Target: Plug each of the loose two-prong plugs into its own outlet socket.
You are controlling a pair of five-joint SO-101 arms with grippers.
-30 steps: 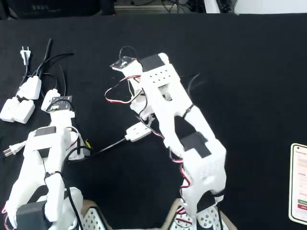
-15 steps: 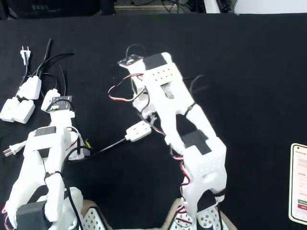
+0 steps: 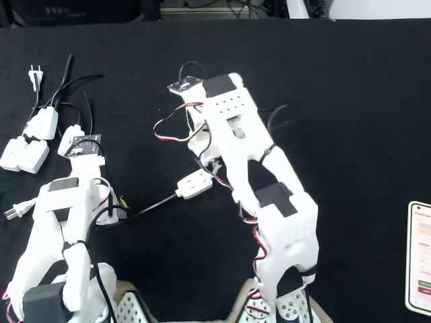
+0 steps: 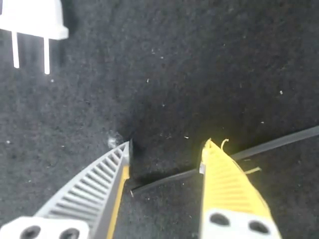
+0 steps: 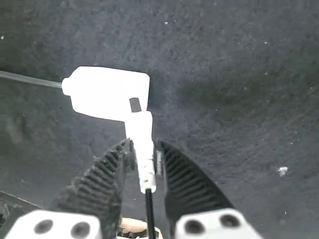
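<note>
Snugly inside the right tool [image 5: 143, 149], plug [image 5: 141, 130], nose against outlet socket [image 5: 104, 93].

The black desk [image 3: 350, 101] carries a white outlet socket [image 3: 194, 184] with its black cord [image 3: 151, 205]. Well left of that socket lie a cluster of white sockets [image 3: 27, 145], a two-prong plug [image 3: 34, 75] and a second plug [image 3: 15, 212]. Far to its right lies a phone [image 3: 419, 259].

No word, number or sign is legible on the black cloth-covered bench [image 3: 350, 81]. A white-edged flat rectangular phone [image 3: 419, 256], lying well apart from the right tool [image 5: 143, 157], shows coloured lines of print too small to read.
</note>
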